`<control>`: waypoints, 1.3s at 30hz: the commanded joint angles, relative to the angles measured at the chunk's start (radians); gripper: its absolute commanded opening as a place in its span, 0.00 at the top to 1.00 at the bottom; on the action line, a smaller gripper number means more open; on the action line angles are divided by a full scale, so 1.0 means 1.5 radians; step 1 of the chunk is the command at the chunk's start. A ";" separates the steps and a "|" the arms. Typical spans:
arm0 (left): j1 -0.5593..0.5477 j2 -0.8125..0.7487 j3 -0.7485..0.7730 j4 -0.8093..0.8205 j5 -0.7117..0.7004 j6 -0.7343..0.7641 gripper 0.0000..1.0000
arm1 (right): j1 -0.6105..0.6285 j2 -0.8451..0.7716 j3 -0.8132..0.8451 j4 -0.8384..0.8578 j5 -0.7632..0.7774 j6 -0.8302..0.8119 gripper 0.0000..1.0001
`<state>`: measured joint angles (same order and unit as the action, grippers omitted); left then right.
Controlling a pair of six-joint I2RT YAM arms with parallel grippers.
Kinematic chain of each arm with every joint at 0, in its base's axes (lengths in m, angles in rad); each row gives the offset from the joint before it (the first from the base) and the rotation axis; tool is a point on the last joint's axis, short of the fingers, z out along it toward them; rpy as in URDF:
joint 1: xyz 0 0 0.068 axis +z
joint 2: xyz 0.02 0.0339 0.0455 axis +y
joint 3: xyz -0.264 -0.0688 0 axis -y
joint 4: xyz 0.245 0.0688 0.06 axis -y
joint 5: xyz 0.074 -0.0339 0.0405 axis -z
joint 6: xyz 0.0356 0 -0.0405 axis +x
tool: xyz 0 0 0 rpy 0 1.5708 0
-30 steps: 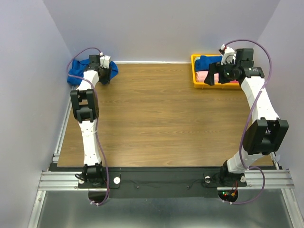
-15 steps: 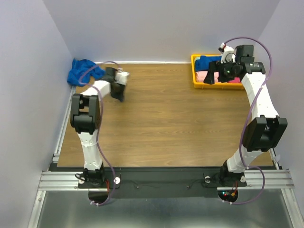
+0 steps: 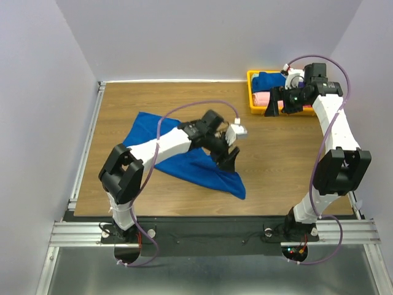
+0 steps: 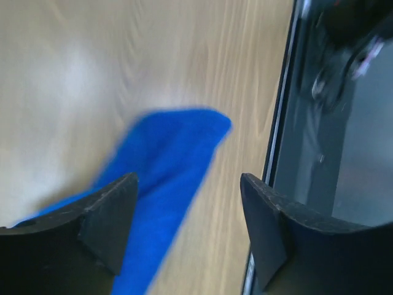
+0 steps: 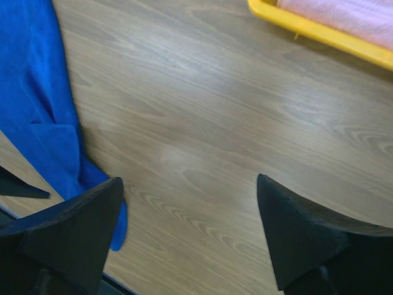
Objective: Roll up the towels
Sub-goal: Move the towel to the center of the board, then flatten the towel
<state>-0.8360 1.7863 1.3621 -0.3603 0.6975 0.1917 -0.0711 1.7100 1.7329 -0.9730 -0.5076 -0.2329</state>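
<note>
While the left arm (image 3: 172,142) is stretched out over the middle of the tabletop (image 3: 288,166), one blue towel (image 3: 196,167) lies opened out flat under it. It runs from the far left down to a corner at the near middle, not rolled at all. Fwiw the left jaws are apart, hovering over the towel's right edge close to that near corner. On the left wrist cam the blue towel (image 4: 178,141) shows as a blurry blue tongue on the wood btwn the two black fingers (image 4: 104,209), and afaict nothing is pinched. The tips don't touch the cloth tho

The right arm (image 3: 334,129) is up at the far right, and the right jaws are wide apart too w/ nothing in them, by the near left corner of the yellow bin (image 3: 251,92). The right wrist cam looks down on bare wood, w/ the blue towel (image 5: 43,92) off at the left of the pic and the bin's rim (image 5: 307,27) at the top right

Inside the bin there's a second blue towel (image 3: 268,78) bunched at the far end and a pink towel (image 3: 263,98) nearer. That pink towel (image 5: 350,12) also peeks in on the right wrist cam
</note>
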 commanded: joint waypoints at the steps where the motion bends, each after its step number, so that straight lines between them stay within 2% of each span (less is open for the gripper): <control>1: 0.071 -0.058 0.128 -0.022 0.105 0.043 0.20 | 0.001 0.008 -0.013 -0.035 -0.032 -0.034 0.12; 3: 0.126 -0.061 0.164 -0.072 0.135 0.069 0.20 | 0.019 0.015 -0.023 -0.051 -0.042 -0.046 0.26; 6: 0.222 -0.070 0.179 -0.098 0.142 0.084 0.22 | 0.092 0.007 -0.074 -0.037 -0.006 -0.055 0.40; 8: 0.270 -0.071 0.173 -0.120 0.123 0.105 0.25 | 0.154 0.006 -0.110 -0.017 0.023 -0.058 0.44; 9: 0.325 -0.069 0.170 -0.127 0.118 0.123 0.28 | 0.170 0.010 -0.118 -0.015 0.024 -0.058 0.45; 15: 0.474 -0.033 0.163 -0.145 0.051 0.173 0.30 | 0.265 0.105 -0.088 -0.005 -0.018 -0.003 0.44; 20: 0.526 -0.003 0.159 -0.121 -0.037 0.176 0.25 | 0.306 0.187 -0.047 0.004 -0.052 0.041 0.30; 25: 0.552 0.022 0.121 -0.116 -0.137 0.188 0.26 | 0.353 0.233 -0.035 0.027 -0.068 0.057 0.29; 32: 0.585 0.013 0.044 -0.104 -0.164 0.205 0.26 | 0.376 0.292 -0.002 0.040 -0.118 0.091 0.31; 39: 0.604 0.000 -0.003 -0.092 -0.177 0.215 0.26 | 0.379 0.311 -0.001 0.046 -0.095 0.091 0.32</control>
<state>0.0616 1.8248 1.3857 -0.5152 0.4515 0.4843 0.5026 2.1738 1.7008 -0.9306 -0.6479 -0.1074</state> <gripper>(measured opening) 0.745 0.684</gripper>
